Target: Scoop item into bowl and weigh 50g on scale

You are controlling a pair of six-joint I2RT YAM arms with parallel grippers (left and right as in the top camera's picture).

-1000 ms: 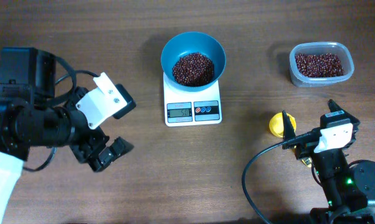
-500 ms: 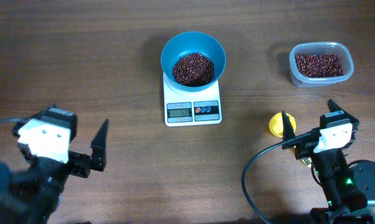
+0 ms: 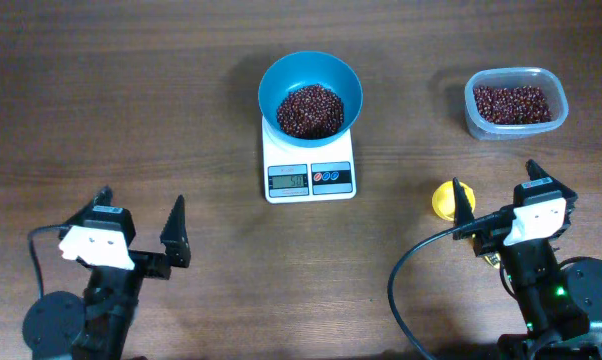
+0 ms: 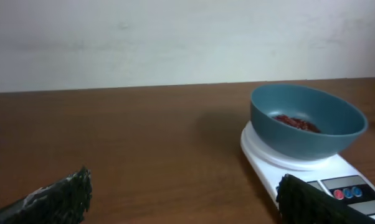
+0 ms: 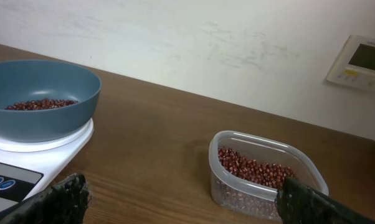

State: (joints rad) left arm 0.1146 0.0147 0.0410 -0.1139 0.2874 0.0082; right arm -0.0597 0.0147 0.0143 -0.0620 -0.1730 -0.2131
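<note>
left claw (image 3: 139, 212) spread wide apart, empty, touching nothing, at the near-left of the counter (image 3: 181, 100). right claw (image 3: 495, 188) also wide apart and empty, a yellow object (image 3: 443, 200) just beside one finger. beans (image 3: 309, 110) sit in the teal bowl (image 3: 310, 70) on the scale (image 3: 310, 152) mid-counter, more beans in the clear tub (image 3: 513, 126) at far right.

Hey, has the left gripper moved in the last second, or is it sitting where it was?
Yes. Seen from overhead, the left gripper has pulled back toward the left of the picture, ending up farther from the scale.
</note>
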